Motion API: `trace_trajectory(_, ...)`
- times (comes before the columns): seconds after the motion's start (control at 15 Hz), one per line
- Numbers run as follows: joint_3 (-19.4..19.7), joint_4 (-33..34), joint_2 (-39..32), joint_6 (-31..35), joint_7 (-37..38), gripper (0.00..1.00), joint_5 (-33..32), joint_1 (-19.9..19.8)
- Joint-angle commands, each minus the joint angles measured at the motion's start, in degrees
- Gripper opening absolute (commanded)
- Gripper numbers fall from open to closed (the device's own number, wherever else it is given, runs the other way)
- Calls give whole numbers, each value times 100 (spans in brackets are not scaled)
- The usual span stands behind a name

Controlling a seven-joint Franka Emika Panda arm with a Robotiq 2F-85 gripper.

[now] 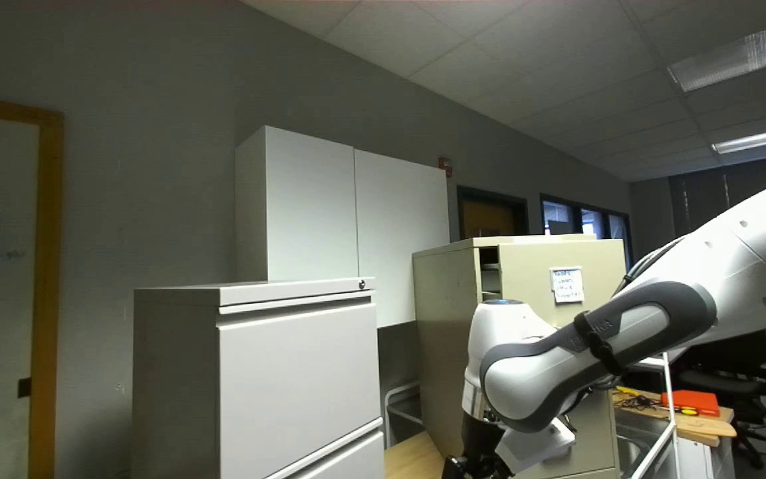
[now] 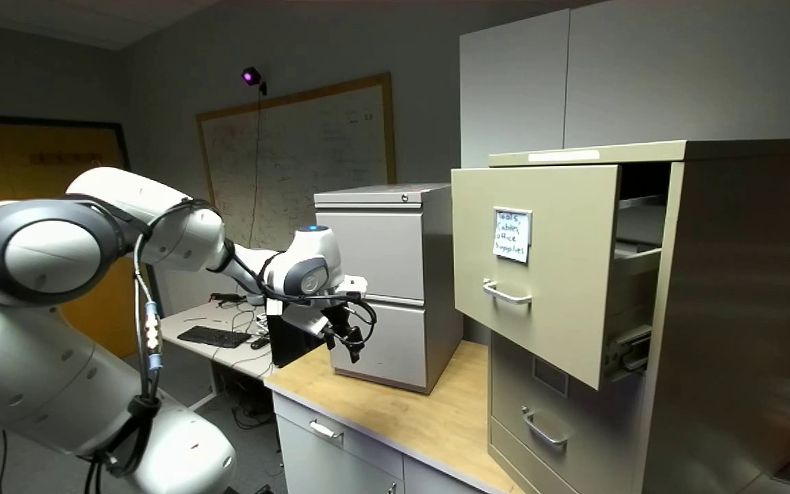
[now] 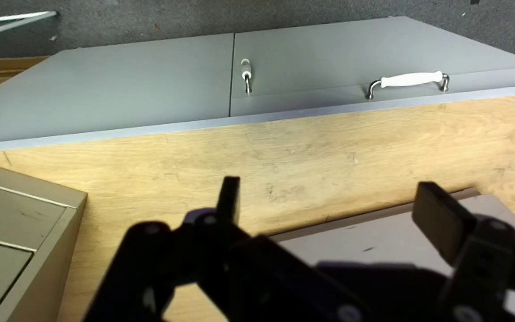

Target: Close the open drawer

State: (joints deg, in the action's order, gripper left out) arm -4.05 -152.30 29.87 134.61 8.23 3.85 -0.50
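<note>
the closing seems not yet begun. the drawer (image 2: 559,261), topmost in the tall beige filing cabinet (image 2: 745,295), stands well out from its frame; in both exterior views a dark gap shows behind its front, and in an exterior view the metal slide rail (image 2: 631,348) is bared along its side. the lower drawer (image 2: 597,415) beneath sits flush, which is how i judge this one should end up.

the gripper (image 3: 332,205) hangs over the counter (image 2: 429,425), in front of the pale grey cabinet (image 2: 391,274) and apart from the drawer. its fingers (image 3: 441,223) are spread wide in the wrist view, with nothing between them. left to do, i think: bring the gripper round to the tan front, meet it, and push straight in until the gap is gone.

as for stuff and shape, the front is a flat, crisp-edged sheet of painted metal, carrying a bowed, shiny bar handle (image 2: 507,293) and a framed paper label (image 2: 511,234) with blue handwriting. the counter is yellowish wood grain, flecked with knots and short dark scuffs, edged in smooth grey. the fingers are black and blocky, slightly blurred.
</note>
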Motion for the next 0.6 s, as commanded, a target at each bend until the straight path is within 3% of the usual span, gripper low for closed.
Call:
trace_trajectory(0.0, 35, 9, 1, -16, 17, 100, -25, 33)
trace_trajectory(0.53, -9, -23, 73, 46, 76, 100, -103, -7)
